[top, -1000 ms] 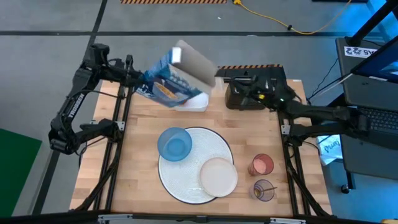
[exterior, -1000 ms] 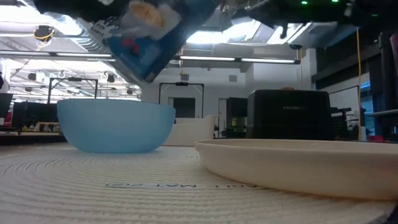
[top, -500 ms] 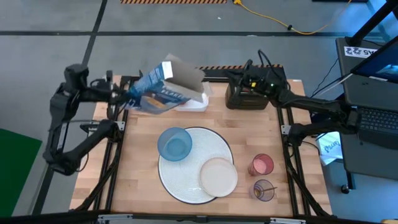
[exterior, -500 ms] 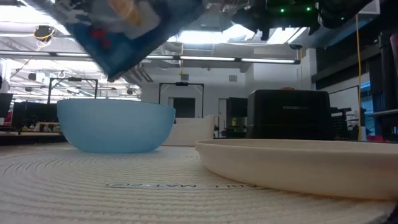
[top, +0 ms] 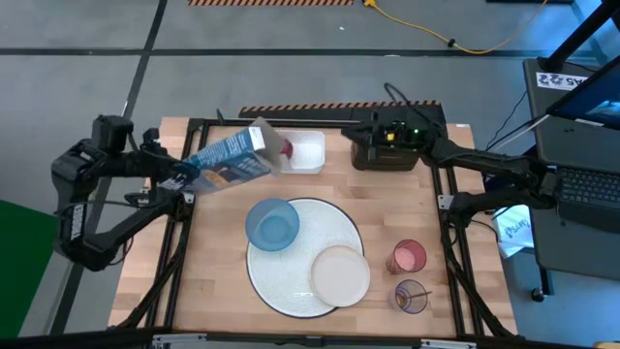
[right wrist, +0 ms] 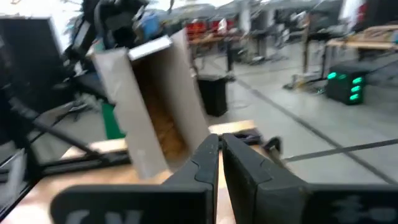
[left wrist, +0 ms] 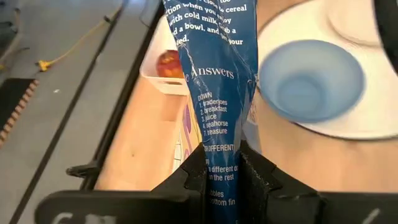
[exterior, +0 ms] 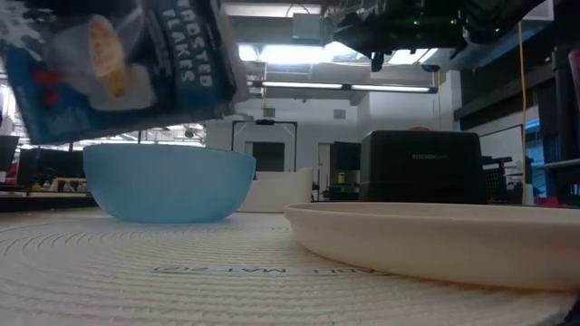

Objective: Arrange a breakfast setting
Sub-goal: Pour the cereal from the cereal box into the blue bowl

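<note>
The left pincer [left wrist: 222, 163] is pinching the bottom end of a blue cereal box [top: 229, 163]. The box hangs in the air, tipped over on its side, with its open top near the white square tub [top: 302, 151]. From the other arm's camera you can see tan cereal [right wrist: 165, 130] inside the open box.

I will use the blue bowl [top: 272, 224] as my marker. The bowl looks empty. It sits on the far left part of the big round white mat [top: 300, 286], which lies in the middle of the wooden tabletop [top: 215, 271]. The cereal box is up above the tabletop, behind the bowl and a little to its left. The tub is behind the bowl too, at the back edge, and a red apple [left wrist: 169, 63] lies in it. The small cream plate [top: 340, 274] is to the right of the bowl and nearer the front, resting on the mat. Farther right are the pink tumbler [top: 408, 257] and, in front of it, the purple tumbler [top: 411, 296] with a thin spoon [top: 418, 293] standing in it.

The black toaster [top: 387, 147] is behind the bowl, well to the right. The right pincer [right wrist: 219, 148] hangs over the toaster, pressed together and holding nothing.
</note>
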Controlling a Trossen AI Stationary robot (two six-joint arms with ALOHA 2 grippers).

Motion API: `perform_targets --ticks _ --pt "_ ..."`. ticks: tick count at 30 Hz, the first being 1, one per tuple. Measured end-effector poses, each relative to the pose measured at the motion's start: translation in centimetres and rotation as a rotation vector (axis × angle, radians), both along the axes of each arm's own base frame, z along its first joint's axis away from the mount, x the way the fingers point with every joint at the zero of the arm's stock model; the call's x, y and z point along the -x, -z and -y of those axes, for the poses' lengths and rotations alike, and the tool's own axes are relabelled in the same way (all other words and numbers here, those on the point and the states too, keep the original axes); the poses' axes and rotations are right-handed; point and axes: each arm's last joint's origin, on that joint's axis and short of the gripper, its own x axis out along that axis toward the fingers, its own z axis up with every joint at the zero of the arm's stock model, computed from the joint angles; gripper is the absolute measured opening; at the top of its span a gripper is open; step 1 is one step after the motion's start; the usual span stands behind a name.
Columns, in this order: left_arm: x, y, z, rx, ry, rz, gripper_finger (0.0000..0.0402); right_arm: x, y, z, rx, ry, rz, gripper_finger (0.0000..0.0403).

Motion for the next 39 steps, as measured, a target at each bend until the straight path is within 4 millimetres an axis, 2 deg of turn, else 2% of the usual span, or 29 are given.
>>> perform_targets --ticks 5,11,15,25,33,39 --pt "-0.3 -1.5 -0.6 -0.058 0.069 -0.006 0.0045 -0.5 0.2 -1.1 0.032 0.004 -0.017 0.0026" --pt "-1.4 -2.7 -1.8 0.001 0.207 0.049 0.0045 -0.7 0.2 -1.2 0.03 0.064 -0.025 0.0026" --pt "-2.2 -2.5 -2.6 0.044 0.288 0.03 0.0045 -0.7 0.2 -1.2 -0.007 0.061 -0.021 0.0026" --pt "-4.7 -1.8 -5.0 0.028 0.38 -0.178 0.0045 -0.7 0.2 -1.2 -0.024 0.054 -0.018 0.0026" --pt "-5.2 -1.7 -4.8 0.026 0.442 -0.197 0.0045 -0.7 0.4 -1.2 -0.055 0.054 -0.039 0.0026" --pt "-4.3 -1.9 -3.8 -0.02 0.443 -0.194 0.0045 -0.7 0.7 -1.2 -0.065 0.073 -0.061 0.0026"
